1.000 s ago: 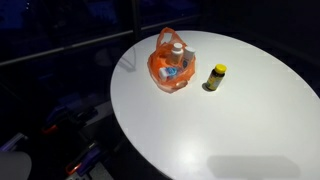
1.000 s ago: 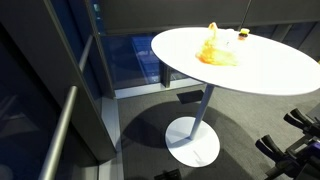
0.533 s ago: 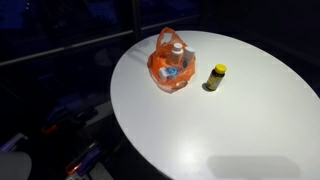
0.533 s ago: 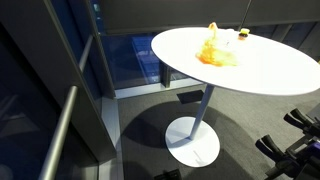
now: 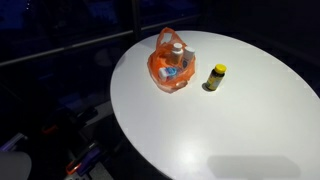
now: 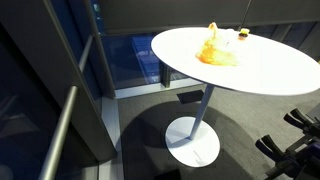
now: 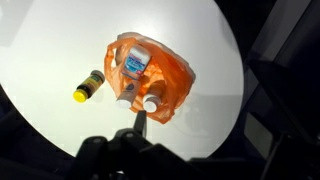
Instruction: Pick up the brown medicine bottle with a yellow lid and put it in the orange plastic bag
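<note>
The brown medicine bottle with a yellow lid [image 5: 216,77] stands upright on the round white table [image 5: 235,130], just beside the orange plastic bag [image 5: 170,62]. Both also show in an exterior view, the bottle [image 6: 243,35] behind the bag [image 6: 216,48]. In the wrist view the bottle [image 7: 88,87] is to the left of the bag [image 7: 160,75]. My gripper [image 7: 198,125] hovers well above the table, open and empty. One dark finger shows below the bag. The arm is out of sight in both exterior views.
The bag holds two white-capped bottles [image 7: 150,102] and a blue-labelled container [image 7: 136,62]. The table stands on a pedestal with a round base [image 6: 192,140]. A metal railing [image 6: 60,130] runs along the windows, and dark equipment [image 6: 295,150] stands near the table.
</note>
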{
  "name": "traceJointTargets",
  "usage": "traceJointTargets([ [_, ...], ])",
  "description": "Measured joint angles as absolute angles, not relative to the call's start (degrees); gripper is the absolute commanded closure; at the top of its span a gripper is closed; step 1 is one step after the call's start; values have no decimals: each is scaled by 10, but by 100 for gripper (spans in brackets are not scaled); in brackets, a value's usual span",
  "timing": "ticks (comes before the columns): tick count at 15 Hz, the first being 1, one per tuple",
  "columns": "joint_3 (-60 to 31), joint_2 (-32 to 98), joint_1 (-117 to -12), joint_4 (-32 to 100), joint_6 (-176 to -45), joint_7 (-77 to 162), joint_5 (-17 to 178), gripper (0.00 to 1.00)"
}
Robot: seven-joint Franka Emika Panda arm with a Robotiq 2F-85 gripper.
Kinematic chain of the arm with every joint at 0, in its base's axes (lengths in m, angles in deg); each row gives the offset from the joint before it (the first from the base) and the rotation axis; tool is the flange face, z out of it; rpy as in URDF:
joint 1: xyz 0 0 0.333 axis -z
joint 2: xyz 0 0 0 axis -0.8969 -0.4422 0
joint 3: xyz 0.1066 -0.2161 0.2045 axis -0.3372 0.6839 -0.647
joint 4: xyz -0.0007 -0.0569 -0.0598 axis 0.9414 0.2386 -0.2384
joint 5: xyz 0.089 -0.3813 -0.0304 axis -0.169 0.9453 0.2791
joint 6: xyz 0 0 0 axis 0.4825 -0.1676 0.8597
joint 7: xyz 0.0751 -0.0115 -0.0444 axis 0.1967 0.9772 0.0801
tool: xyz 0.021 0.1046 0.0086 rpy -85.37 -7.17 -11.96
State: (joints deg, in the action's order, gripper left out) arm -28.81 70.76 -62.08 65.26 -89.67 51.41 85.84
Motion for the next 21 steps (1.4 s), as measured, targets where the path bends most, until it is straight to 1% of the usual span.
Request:
traceJointTargets([
  [6,-250,604,-604,599,-902,562,894,0],
  [11,-203,523,-600,565,-937,565,895,0],
  [17,-162,446,-599,532,-991,572,913,0],
  [21,-142,405,-599,510,-1003,577,914,0],
])
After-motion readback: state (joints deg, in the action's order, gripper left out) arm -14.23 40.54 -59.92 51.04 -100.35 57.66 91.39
